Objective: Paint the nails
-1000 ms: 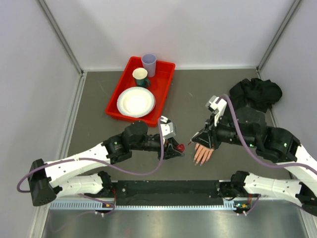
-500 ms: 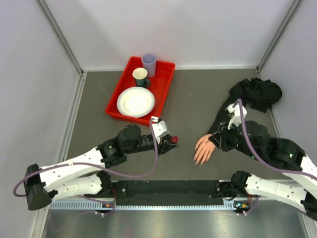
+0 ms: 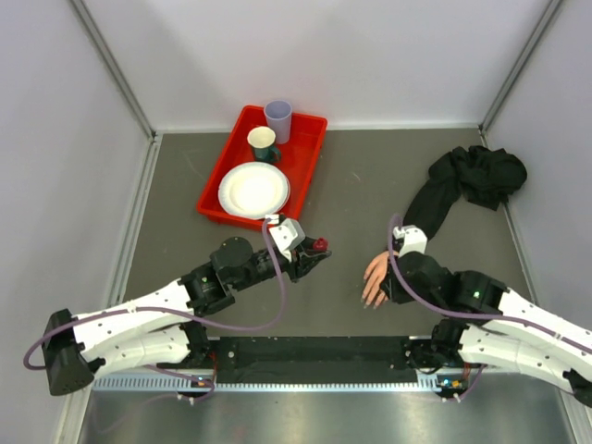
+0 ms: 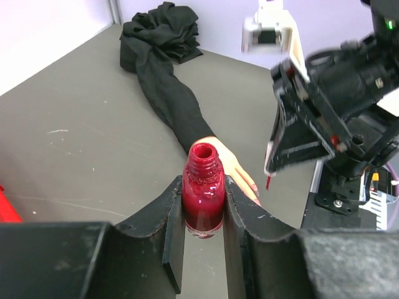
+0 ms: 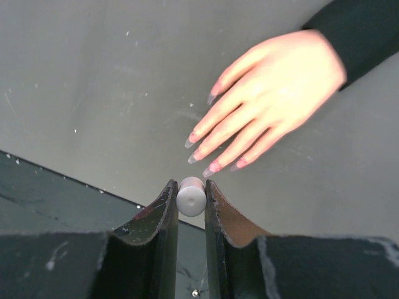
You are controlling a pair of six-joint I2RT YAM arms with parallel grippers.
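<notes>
Red plastic tray sits at the far left of the grey table, well apart from the work. It holds a white plate, a green cup and a lavender cup. The left gripper clamps an uncapped polish bottle upright, to the left of the mannequin hand and apart from it. The right gripper hangs well above the hand and covers part of it from above. It is clenched on a polish brush whose red tip hangs clear of the table.

The hand lies flat, palm down. Its long axis runs from the bunched black sleeve at the far right diagonally toward the near centre. The nails, pale pink, point at the near edge.

The black rail between the arm bases lies close beyond the fingertips. Bare table lies between the tray and the sleeve, and between the two grippers.
</notes>
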